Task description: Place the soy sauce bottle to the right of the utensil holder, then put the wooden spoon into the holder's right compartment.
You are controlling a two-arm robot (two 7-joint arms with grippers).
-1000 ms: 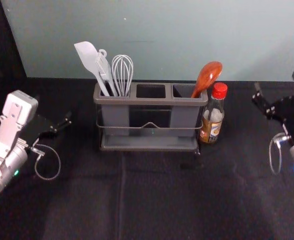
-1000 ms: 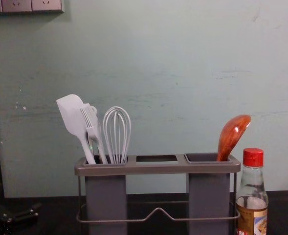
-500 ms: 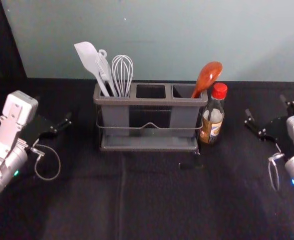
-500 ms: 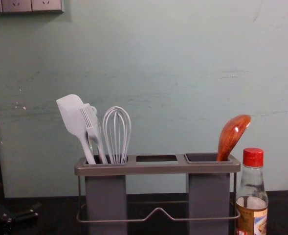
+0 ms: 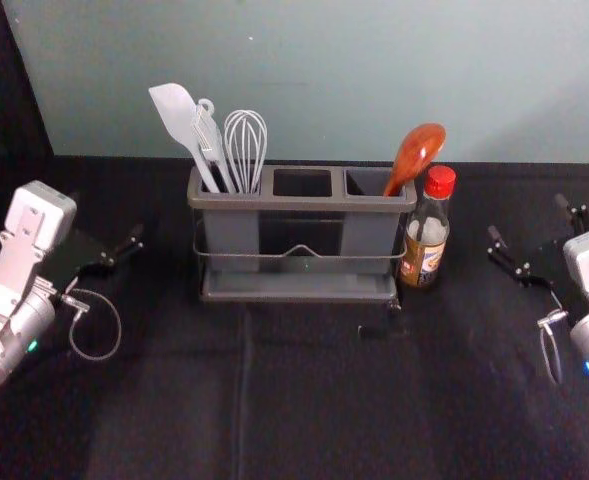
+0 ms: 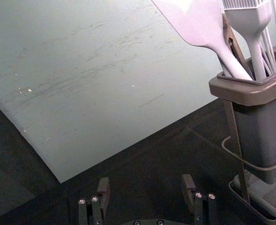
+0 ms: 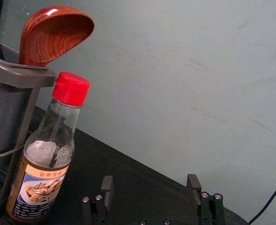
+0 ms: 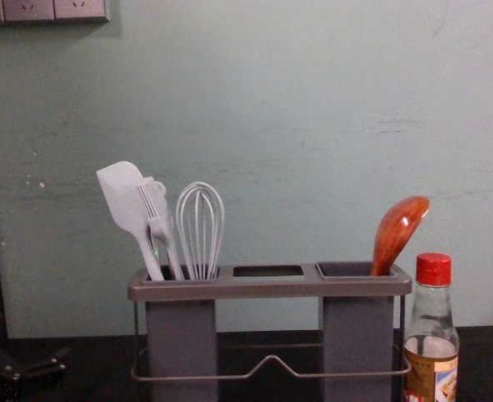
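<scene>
The soy sauce bottle (image 5: 426, 232), red-capped, stands upright just right of the grey utensil holder (image 5: 298, 296). The wooden spoon (image 5: 416, 155) leans bowl-up in the holder's right compartment, its handle end hidden inside. My right gripper (image 5: 536, 232) is off to the right of the bottle, open and holding nothing. In the right wrist view, that gripper (image 7: 149, 187) has its fingers wide apart, with the bottle (image 7: 46, 164) beside them. My left gripper (image 5: 109, 235) is parked left of the holder; in the left wrist view the gripper (image 6: 145, 190) stands open.
A white spatula (image 5: 177, 118), a brush (image 5: 210, 142) and a whisk (image 5: 245, 150) stand in the holder's left compartment. The pale wall (image 5: 324, 80) rises behind the black table (image 5: 304, 400). A dark cable (image 7: 271, 199) runs along the right in the right wrist view.
My right gripper has come down, with its arm. The left arm, bottle, spoon and holder have stayed put.
</scene>
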